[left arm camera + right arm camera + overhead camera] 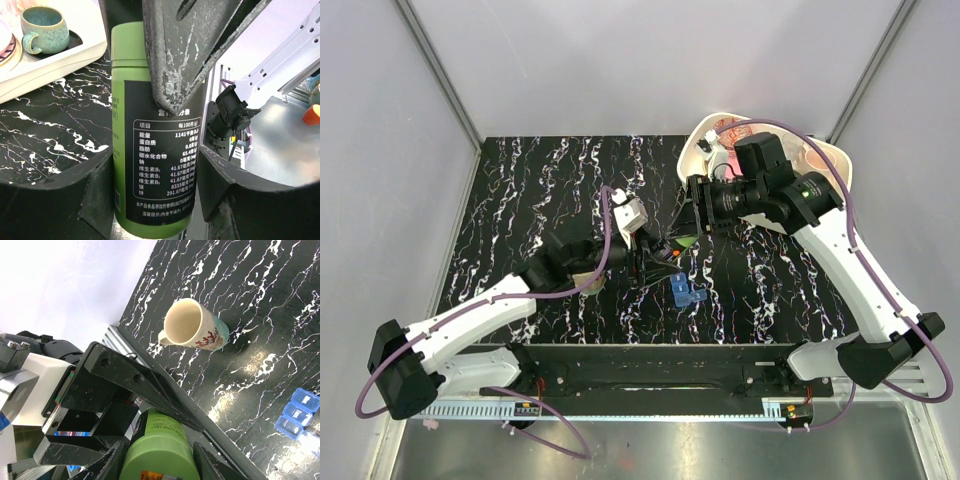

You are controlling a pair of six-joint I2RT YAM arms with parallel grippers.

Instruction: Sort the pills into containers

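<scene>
Left gripper, right gripper: clasp green bottle | pill box: near, untouched

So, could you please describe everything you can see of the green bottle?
The green bottle looks like matte plastic, round, with a black label printed in white Chinese nutrition text. Its green cap is on. The left gripper clamps its lower body from both sides, and the right gripper closes around the capped end, one finger crossing the label. Nothing else seems to touch it.
</scene>
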